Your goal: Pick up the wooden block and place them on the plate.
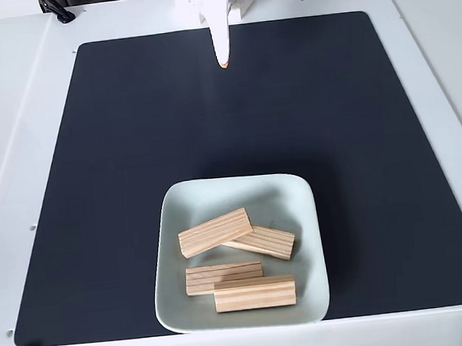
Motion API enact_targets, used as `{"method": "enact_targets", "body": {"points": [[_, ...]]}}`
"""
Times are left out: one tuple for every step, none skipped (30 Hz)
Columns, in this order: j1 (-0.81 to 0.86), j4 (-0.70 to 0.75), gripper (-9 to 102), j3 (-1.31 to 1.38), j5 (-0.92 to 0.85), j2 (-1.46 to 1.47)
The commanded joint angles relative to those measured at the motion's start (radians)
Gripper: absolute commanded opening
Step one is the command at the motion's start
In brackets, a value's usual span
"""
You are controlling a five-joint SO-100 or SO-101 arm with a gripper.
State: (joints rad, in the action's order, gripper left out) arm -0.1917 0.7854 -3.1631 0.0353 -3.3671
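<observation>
Four wooden blocks [214, 233] in plate [299, 190], well apart from end effector [223, 62].

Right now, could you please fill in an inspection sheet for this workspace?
Surface: dark mat on a white table.
Job's things: four wooden blocks lie inside the plate; the upper two overlap, the lower two touch.
Clutter: nothing seen.
Tool: the tool hangs at the mat's far edge, holding nothing; open or shut cannot be told.
Cables: nothing seen.
Surroundings: black clamps at the table's edges.
</observation>
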Motion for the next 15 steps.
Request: {"method": "enact_targets", "body": {"points": [[0.005,0.003,1,-0.005,0.006,-0.012],[0.008,0.003,1,-0.005,0.008,-0.012],[0.009,0.003,1,-0.005,0.009,-0.012],[0.011,0.003,1,-0.005,0.009,-0.012],[0.011,0.003,1,-0.005,0.009,-0.012],[0.011,0.003,1,-0.005,0.009,-0.012],[0.011,0.003,1,-0.005,0.009,-0.012],[0.011,0.003,1,-0.005,0.009,-0.012],[0.011,0.003,1,-0.005,0.009,-0.011],[0.011,0.003,1,-0.005,0.009,-0.011],[0.009,0.003,1,-0.005,0.005,-0.011],[0.002,0.003,1,-0.005,0.000,-0.011],[-0.002,0.003,1,-0.005,-0.002,-0.011],[-0.002,0.003,1,-0.005,-0.002,-0.011],[-0.003,0.003,1,-0.003,-0.002,-0.011]]}}
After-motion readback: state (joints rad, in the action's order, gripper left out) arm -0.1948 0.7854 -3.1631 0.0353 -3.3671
